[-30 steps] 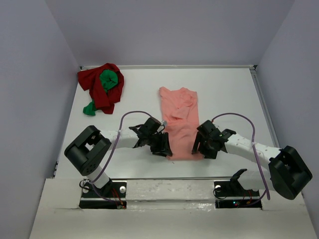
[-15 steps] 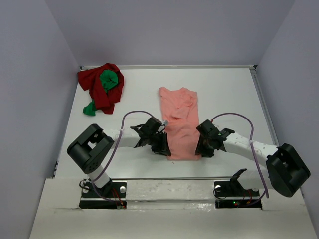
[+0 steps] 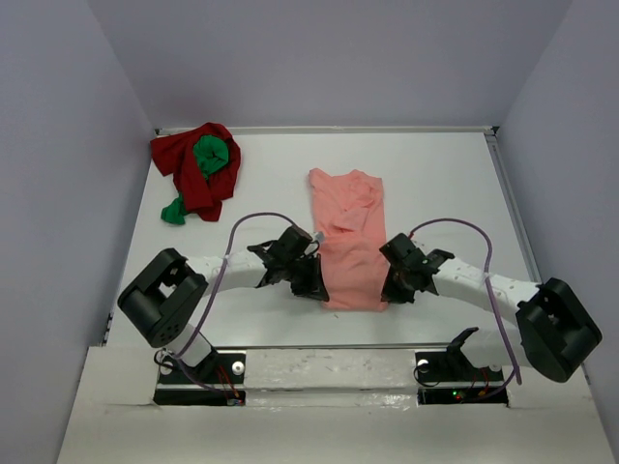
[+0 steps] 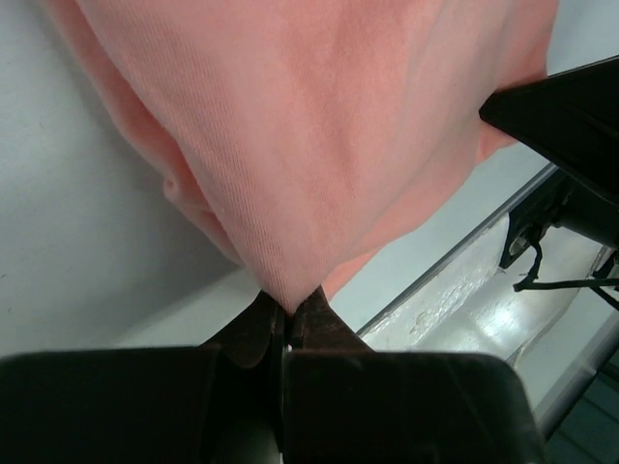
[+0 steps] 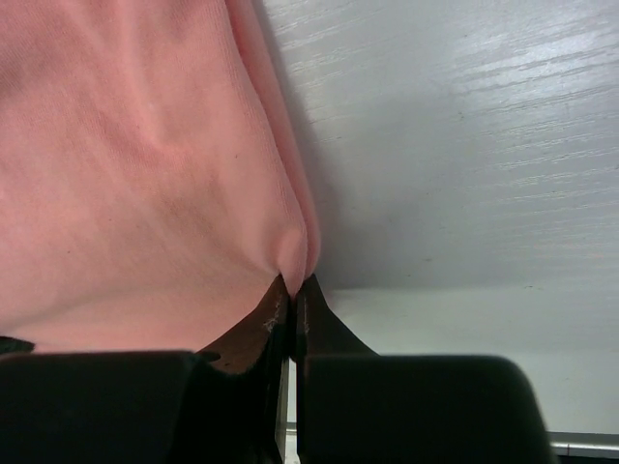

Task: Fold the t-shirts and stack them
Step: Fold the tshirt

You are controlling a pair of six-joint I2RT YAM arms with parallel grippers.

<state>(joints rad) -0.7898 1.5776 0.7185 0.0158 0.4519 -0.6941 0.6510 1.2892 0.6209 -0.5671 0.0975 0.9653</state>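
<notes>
From above we see the salmon-pink t-shirt (image 3: 348, 232) mid-table, its near corners hidden beneath the left gripper (image 3: 314, 287) and right gripper (image 3: 390, 288). The dark red t-shirt (image 3: 189, 179) and green t-shirt (image 3: 211, 155) are bunched far left. Left wrist view: jaws pinch pink cloth. Right wrist view: likewise clamped on it.

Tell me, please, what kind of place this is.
Likely a robot lab cell, not a home: a white table boxed in by plain walls, a left arm and a right arm bolted at its near edge, and a pink shirt between them.
</notes>
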